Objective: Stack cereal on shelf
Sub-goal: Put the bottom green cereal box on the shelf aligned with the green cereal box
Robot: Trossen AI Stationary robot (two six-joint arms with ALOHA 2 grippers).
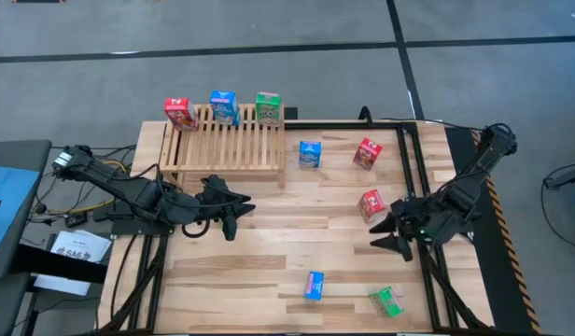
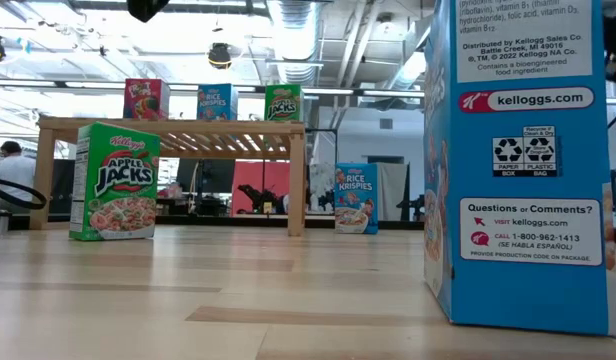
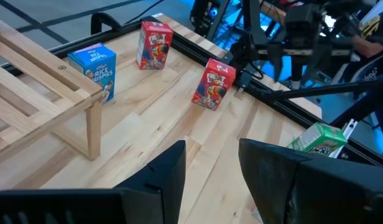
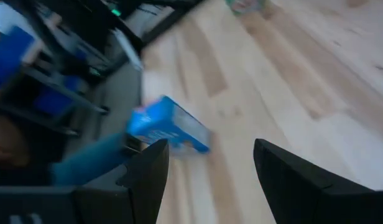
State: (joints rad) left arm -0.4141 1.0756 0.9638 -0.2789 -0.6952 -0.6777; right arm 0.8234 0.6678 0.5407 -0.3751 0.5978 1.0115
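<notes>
In the low view, cropped blue cereal box [image 2: 523,160].

Lighting even, bright overhead.
My right wrist view is motion-blurred; ceiling lamps [image 2: 220,55] glare in low view.

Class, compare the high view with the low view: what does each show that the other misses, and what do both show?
Only the high view shows both arms: the left gripper in front of the shelf, the right gripper near the table's right edge, two red boxes on the table, and a green box lying at the front. Only the low view shows the room behind and the printed back of a near blue box. Both show three boxes on the shelf, red, blue, green.
</notes>
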